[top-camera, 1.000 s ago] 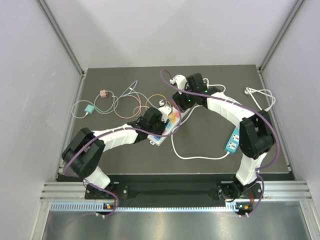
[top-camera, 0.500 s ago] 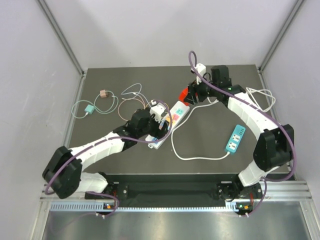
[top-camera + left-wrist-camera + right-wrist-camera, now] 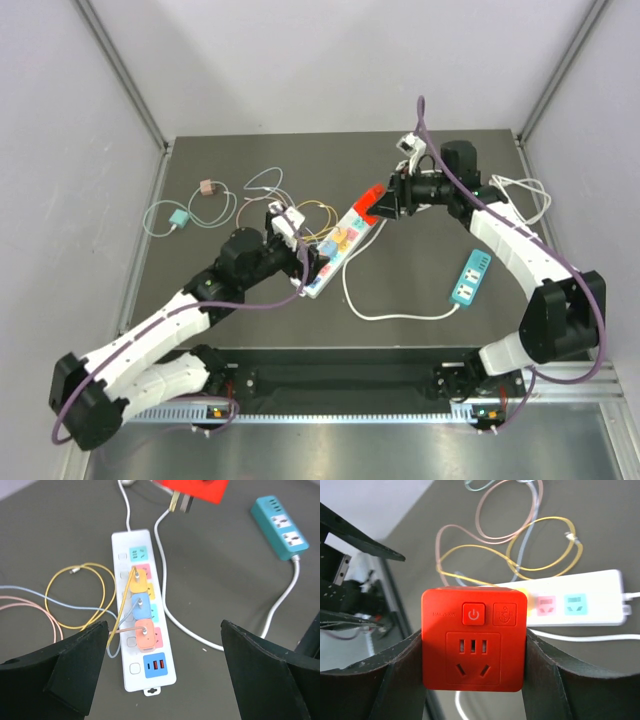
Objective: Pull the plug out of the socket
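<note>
A red cube plug (image 3: 474, 637) sits clamped between my right gripper's (image 3: 474, 655) fingers, its prongs free in the air above the strip's far end (image 3: 181, 502). In the top view the right gripper (image 3: 388, 205) holds the red plug (image 3: 372, 202) just past the white socket strip (image 3: 318, 278). The strip (image 3: 167, 680) lies on the mat with its teal socket (image 3: 137, 555) empty and yellow, blue and orange plugs in the others. My left gripper (image 3: 164, 645) hovers open over the strip's near end, touching nothing.
A teal power strip (image 3: 470, 278) lies to the right, its white cable (image 3: 400, 315) looping across the mat. Yellow, pink and blue cables (image 3: 240, 205) spread left of the white strip. More white cable (image 3: 525, 190) is coiled at the right edge.
The left gripper has opened, let go of the strip and moved upwards. The right gripper has carried the red plug off the strip and upwards.
</note>
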### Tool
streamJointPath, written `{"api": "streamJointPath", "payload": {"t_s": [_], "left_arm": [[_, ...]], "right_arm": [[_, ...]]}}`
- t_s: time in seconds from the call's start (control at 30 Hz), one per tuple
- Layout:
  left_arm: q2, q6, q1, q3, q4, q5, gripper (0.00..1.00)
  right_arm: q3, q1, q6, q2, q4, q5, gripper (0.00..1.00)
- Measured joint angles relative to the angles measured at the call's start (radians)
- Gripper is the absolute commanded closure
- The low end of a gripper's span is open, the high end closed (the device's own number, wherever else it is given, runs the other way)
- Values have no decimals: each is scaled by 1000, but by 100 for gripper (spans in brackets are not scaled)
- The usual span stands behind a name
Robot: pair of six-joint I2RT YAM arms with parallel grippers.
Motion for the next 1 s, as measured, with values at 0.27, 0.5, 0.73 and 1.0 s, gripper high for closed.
{"api": "streamJointPath", "payload": {"t_s": [0.27, 0.5, 0.73, 1.0], "left_arm": [[-167, 104, 0, -145, 136, 131, 1], [-78, 187, 0, -219, 385, 227, 1], [125, 170, -1, -182, 654, 273, 1], [239, 138, -15, -106, 827, 280, 1]], "right_arm": [[-84, -4, 237, -14, 121, -143, 100], [-214, -11, 482, -66, 324, -190, 100], [-311, -15, 636, -140, 506, -208, 100], [-379, -15, 742, -192, 645, -210, 100]]}}
